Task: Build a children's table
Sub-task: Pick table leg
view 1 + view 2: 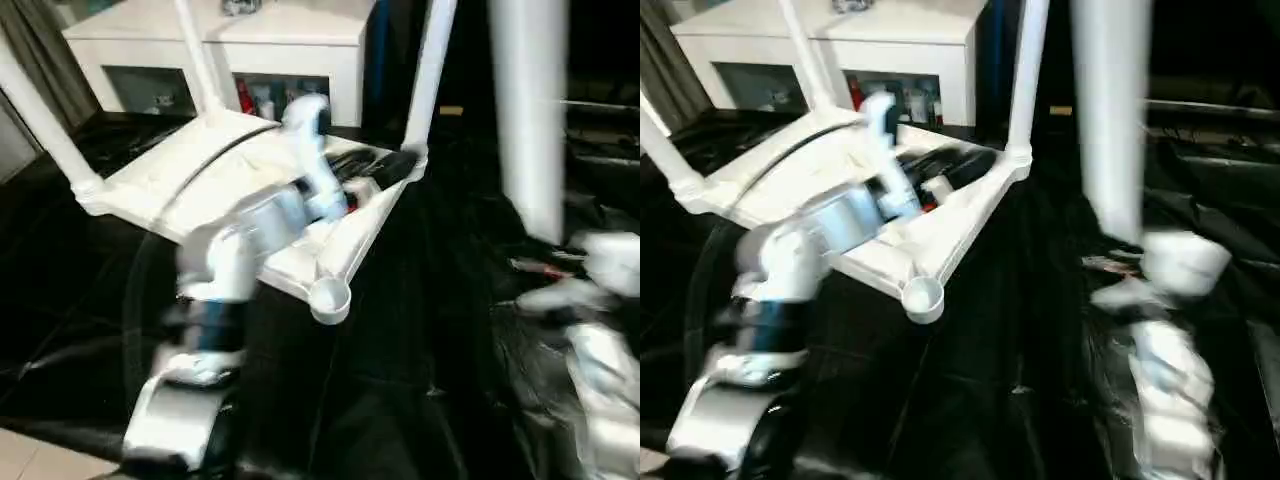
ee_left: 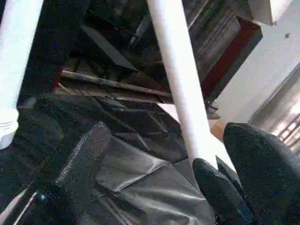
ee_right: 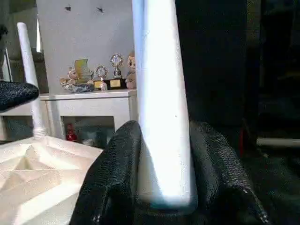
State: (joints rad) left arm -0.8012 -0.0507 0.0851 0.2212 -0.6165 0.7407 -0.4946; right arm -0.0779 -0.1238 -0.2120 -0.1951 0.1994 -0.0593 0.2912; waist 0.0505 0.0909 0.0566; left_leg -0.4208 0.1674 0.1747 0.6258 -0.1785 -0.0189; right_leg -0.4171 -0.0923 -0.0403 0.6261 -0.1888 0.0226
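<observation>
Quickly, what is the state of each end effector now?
Left end effector: open, holding nothing.
Right end effector: closed on a white table leg, held upright.

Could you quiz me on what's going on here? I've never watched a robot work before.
1. How many legs already stand in the upturned tabletop?
2. True or false: the right tool holds the last leg upright.
3. Which corner socket has no leg: A) the nearest, B) the farthest?

Key: 1) Three. 2) True. 3) A.
</observation>
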